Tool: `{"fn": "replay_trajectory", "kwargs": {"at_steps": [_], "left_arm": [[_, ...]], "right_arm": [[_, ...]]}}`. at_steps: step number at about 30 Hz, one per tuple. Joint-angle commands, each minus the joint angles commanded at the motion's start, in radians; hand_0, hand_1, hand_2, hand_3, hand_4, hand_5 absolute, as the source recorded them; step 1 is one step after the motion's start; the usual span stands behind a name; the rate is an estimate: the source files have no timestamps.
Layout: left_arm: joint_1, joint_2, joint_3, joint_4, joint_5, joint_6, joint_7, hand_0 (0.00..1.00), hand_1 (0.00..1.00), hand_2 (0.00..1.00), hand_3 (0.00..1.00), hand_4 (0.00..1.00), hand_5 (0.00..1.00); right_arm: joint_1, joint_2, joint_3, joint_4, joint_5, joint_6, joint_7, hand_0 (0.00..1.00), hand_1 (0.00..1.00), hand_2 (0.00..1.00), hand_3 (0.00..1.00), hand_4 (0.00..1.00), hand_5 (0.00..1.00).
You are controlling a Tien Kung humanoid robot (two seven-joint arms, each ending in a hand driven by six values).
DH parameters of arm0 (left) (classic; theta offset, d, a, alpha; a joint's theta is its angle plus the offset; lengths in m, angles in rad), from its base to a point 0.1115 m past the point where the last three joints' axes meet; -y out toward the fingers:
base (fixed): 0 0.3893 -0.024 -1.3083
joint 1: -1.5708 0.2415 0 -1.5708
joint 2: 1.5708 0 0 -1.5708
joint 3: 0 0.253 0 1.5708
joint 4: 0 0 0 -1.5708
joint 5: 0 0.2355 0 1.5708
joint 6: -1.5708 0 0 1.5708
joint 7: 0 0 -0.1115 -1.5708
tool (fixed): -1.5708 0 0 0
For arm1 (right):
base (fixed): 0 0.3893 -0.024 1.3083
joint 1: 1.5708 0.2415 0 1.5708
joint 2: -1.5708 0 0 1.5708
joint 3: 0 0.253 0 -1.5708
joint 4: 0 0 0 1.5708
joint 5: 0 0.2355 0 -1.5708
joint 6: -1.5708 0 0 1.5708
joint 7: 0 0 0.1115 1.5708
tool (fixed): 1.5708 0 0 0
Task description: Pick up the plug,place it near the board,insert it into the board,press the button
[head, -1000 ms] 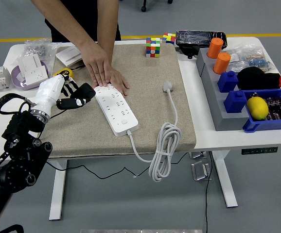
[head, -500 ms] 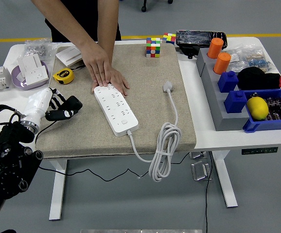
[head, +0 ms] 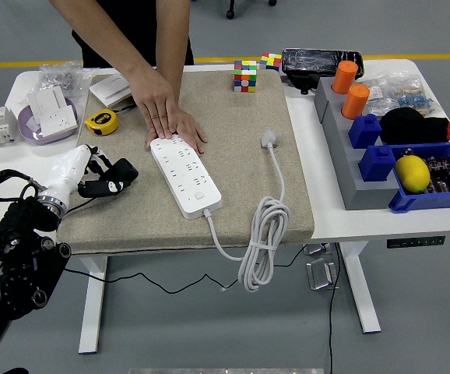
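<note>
plug (head: 268, 139): prongs toward far-left | board (head: 185, 175): near-right to far-left | left hand (head: 104, 178): loosely curled, holding a black plug

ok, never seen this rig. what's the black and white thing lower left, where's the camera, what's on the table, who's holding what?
One picture, taken from the robot's head camera looking down over the white table. The black and white thing is the robot's left arm, ending in a five-fingered left hand; it hangs over the beige mat with loosely bent fingers and holds a black plug on a black cable. The right arm is out of view. On the mat lie a white power strip and its plug on a coiled cord, unplugged. A person's hand presses the strip's far end. Around: a tape measure, Rubik's cube, and bins with a lemon.
</note>
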Motion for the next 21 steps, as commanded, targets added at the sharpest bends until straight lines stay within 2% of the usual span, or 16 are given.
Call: {"fn": "replay_trajectory", "kwargs": {"at_steps": [1,2,7,8,10,13,14,19,20,21], "left_arm": [[0.000,0.000,-0.002,-0.001,0.000,-0.004,0.000,0.499,0.651,0.628,0.561,0.998,0.441],[0.001,0.000,-0.003,-0.002,0.000,-0.007,-0.001,0.580,0.751,0.721,0.727,0.998,0.562],[0.001,0.004,-0.003,-0.002,0.000,-0.015,-0.004,0.580,0.751,0.721,0.727,0.998,0.562],[0.001,0.004,-0.002,-0.003,0.000,-0.016,-0.004,0.613,0.771,0.738,0.747,0.998,0.570],[0.002,0.004,-0.001,-0.004,0.000,-0.015,-0.005,0.613,0.771,0.738,0.747,0.998,0.570],[0.010,0.002,-0.010,-0.024,0.000,-0.016,-0.010,0.613,0.771,0.738,0.747,0.998,0.570],[0.014,0.001,-0.015,-0.036,0.000,-0.017,-0.015,0.766,0.862,0.830,0.823,0.998,0.820],[0.035,-0.007,-0.048,-0.114,0.000,-0.029,-0.037,0.766,0.862,0.830,0.823,0.998,0.820],[0.042,-0.010,-0.057,-0.137,-0.009,-0.035,-0.039,0.874,0.932,0.910,0.881,0.998,0.998],[0.048,-0.013,-0.065,-0.161,-0.038,-0.041,-0.039,0.874,0.932,0.910,0.881,0.998,0.998]], "right_arm": [[-0.001,0.000,0.000,0.000,0.001,0.000,0.000,0.849,0.852,0.819,0.821,0.998,0.998],[-0.001,0.000,-0.001,0.000,0.001,0.000,0.000,0.849,0.852,0.819,0.821,0.998,0.998],[-0.002,0.000,-0.002,0.000,0.001,0.000,0.000,0.849,0.852,0.819,0.821,0.998,0.998],[-0.002,0.000,-0.001,0.000,0.000,0.000,-0.001,0.849,0.852,0.819,0.821,0.998,0.998],[-0.002,0.001,-0.002,0.000,-0.002,0.000,-0.002,0.849,0.852,0.819,0.821,0.998,0.998],[-0.002,0.002,0.000,0.000,-0.003,0.000,-0.002,0.849,0.852,0.819,0.821,0.998,0.998],[-0.002,0.002,0.000,0.000,-0.003,0.000,-0.002,0.851,0.852,0.820,0.821,0.998,0.998],[-0.004,0.005,0.001,0.000,-0.005,0.000,-0.002,0.851,0.852,0.820,0.821,0.998,0.998],[-0.004,0.006,0.002,0.000,-0.005,0.000,-0.002,0.851,0.852,0.820,0.821,0.998,0.998],[-0.005,0.007,0.002,0.000,-0.006,0.000,-0.002,0.851,0.854,0.820,0.821,0.998,0.998]]}}
